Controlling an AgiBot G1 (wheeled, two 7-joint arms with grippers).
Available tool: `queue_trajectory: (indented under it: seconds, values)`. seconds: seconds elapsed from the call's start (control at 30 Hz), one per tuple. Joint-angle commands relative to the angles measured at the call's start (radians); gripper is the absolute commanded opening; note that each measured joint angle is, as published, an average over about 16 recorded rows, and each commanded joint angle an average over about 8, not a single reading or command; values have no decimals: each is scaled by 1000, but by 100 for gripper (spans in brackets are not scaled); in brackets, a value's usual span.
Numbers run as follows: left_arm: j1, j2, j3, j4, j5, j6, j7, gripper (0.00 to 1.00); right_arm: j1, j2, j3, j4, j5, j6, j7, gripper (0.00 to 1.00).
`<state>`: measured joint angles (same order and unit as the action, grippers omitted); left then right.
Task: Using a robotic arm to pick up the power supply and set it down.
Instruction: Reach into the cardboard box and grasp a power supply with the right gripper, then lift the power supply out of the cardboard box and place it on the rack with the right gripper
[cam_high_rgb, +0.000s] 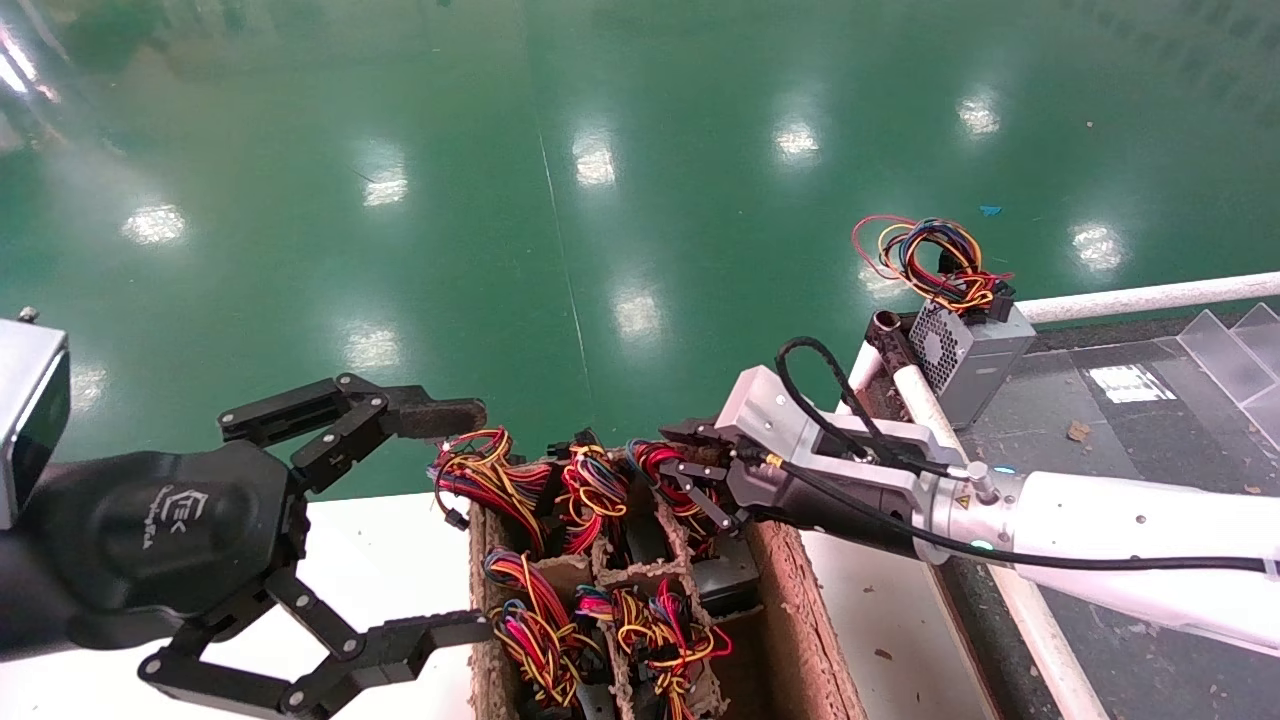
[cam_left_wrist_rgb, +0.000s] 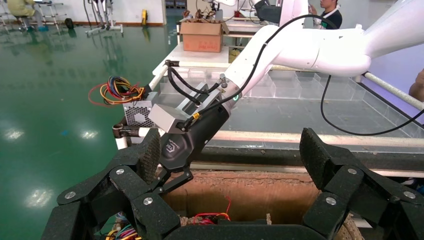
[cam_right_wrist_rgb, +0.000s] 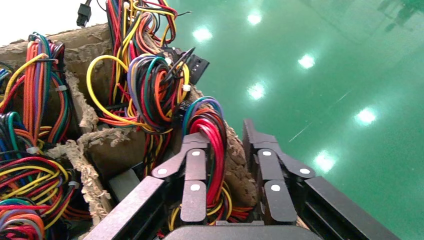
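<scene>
A brown cardboard box (cam_high_rgb: 795, 600) with paper dividers holds several power supplies, each showing as a bundle of red, yellow and blue wires. My right gripper (cam_high_rgb: 684, 462) reaches into the far right compartment. In the right wrist view its black fingers (cam_right_wrist_rgb: 193, 175) are closing around the red wire bundle of one power supply (cam_right_wrist_rgb: 212, 135), with the box's torn outer wall behind them. That unit's grey body is hidden in the compartment. My left gripper (cam_high_rgb: 455, 520) hangs wide open left of the box, holding nothing (cam_left_wrist_rgb: 230, 155).
A grey unit with a perforated grille face (cam_high_rgb: 965, 350) and a loose wire loop stands on the dark belt (cam_high_rgb: 1100, 430) at the right, beside white rails. The box rests on a white table (cam_high_rgb: 380, 560). Green floor lies beyond.
</scene>
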<state>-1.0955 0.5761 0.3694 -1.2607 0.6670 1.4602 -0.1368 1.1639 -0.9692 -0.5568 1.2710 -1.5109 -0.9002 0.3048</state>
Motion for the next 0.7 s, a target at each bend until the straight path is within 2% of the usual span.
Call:
queue_trajectory:
  seconds: [0.03, 0.37, 0.7]
  values:
    - [0, 0, 0, 0, 0, 0, 0, 100, -2, -1, -1, 4, -3, 3, 1, 0]
    - [0, 0, 0, 0, 0, 0, 0, 100, -42, 44, 46, 61, 56, 25, -19, 0]
    - [0, 0, 0, 0, 0, 0, 0, 100, -52, 150, 204, 87, 264, 1, -149, 0]
